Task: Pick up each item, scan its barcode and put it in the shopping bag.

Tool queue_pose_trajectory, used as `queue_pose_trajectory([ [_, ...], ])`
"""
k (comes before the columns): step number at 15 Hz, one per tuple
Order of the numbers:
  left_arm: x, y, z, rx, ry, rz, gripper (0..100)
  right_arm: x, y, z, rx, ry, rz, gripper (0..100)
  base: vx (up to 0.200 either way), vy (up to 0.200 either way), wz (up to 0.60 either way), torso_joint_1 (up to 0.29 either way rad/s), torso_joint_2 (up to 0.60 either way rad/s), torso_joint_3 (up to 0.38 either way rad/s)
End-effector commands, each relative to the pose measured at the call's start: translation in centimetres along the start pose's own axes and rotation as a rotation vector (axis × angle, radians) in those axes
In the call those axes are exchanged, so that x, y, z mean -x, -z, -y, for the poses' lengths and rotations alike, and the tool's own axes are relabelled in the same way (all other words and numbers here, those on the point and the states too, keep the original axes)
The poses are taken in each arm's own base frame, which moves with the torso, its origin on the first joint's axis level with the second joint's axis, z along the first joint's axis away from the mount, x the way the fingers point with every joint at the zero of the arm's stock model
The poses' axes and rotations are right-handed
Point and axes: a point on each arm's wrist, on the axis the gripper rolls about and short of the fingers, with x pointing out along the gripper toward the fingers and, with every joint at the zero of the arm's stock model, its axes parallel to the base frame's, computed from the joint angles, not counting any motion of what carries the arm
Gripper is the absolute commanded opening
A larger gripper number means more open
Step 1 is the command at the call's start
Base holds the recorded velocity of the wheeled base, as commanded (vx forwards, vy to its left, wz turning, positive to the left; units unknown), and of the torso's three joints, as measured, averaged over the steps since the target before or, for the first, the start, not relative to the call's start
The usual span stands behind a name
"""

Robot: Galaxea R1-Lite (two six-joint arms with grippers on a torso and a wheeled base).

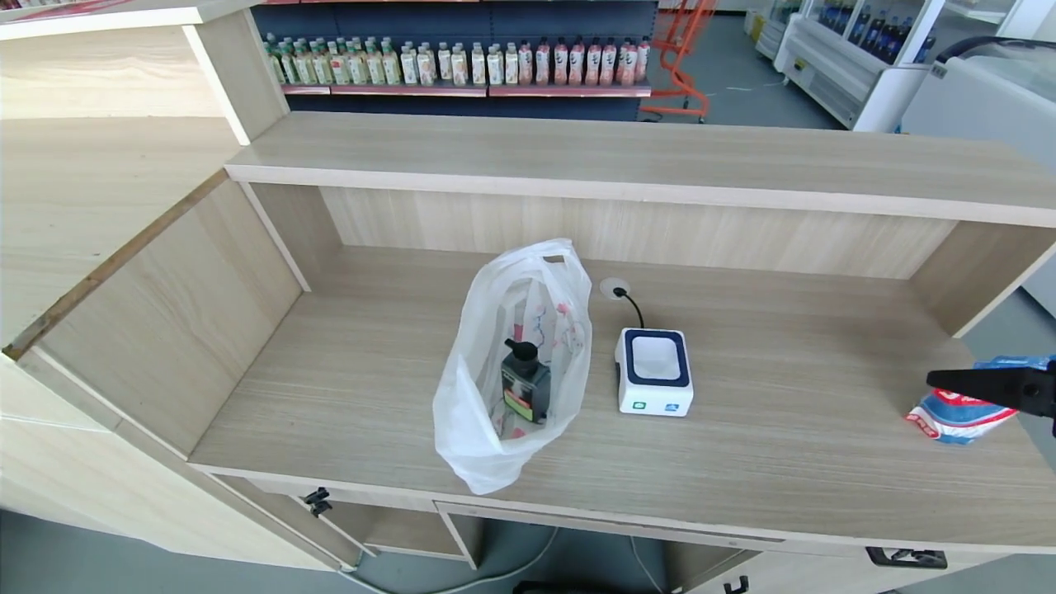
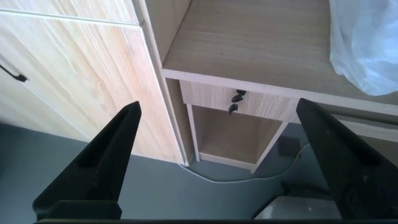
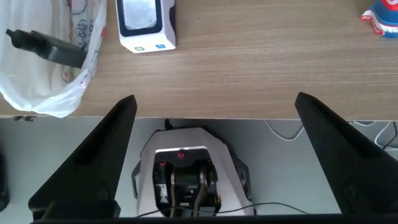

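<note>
Right wrist view: right tool (image 3: 214,99), fingers spread wide, empty, off the front edge of the table (image 3: 249,74). Left tool (image 2: 219,104): spread wide, empty, off the table front. Shopping bag (image 1: 474,388): white, open, mid-table. Black bottle (image 1: 525,384): inside the bag, red-green label, print unreadable. Scanner (image 1: 654,370): just beside the bag. Blue-red packet (image 1: 957,417): right end of table.

Pale wood counter (image 1: 784,429), bottle shelves (image 1: 462,64), grey floor (image 1: 742,74), white freezers (image 1: 973,99)
</note>
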Motion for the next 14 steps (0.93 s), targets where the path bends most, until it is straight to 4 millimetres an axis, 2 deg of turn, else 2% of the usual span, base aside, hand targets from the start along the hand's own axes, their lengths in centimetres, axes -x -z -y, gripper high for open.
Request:
queue_pose_trajectory([
  [1, -0.2, -0.1, 0.0, -0.003, -0.001, -0.026, 100, -1.3, -1.4, 0.2, -0.059, 0.021, -0.01, 100, 0.0, -0.2, 0.0, 0.012, 0.01, -0.002],
  [5, -0.3, -0.1, 0.0, -0.005, 0.0, -0.042, 100, -2.9, -4.3, -0.1, -0.152, 0.016, 0.01, 100, 0.0, -0.2, 0.0, 0.002, 0.0, 0.002],
  [10, -0.3, -0.1, 0.0, -0.002, -0.001, -0.042, 100, -3.8, -4.7, 0.6, -0.179, 0.086, 0.013, 100, 0.0, -0.2, 0.0, 0.003, 0.0, 0.004],
  [13, 0.0, 0.0, 0.0, 0.007, -0.001, 0.004, 100, -4.1, -5.2, 0.6, -0.347, 0.09, 0.025, 100, 0.0, -0.2, 0.0, 0.004, 0.0, 0.002],
  [14, 0.2, 0.1, 0.0, 0.008, -0.003, 0.022, 100, -3.7, -5.2, 0.6, -0.351, 0.086, 0.034, 100, 0.0, 0.0, 0.0, 0.0, 0.0, 0.0],
])
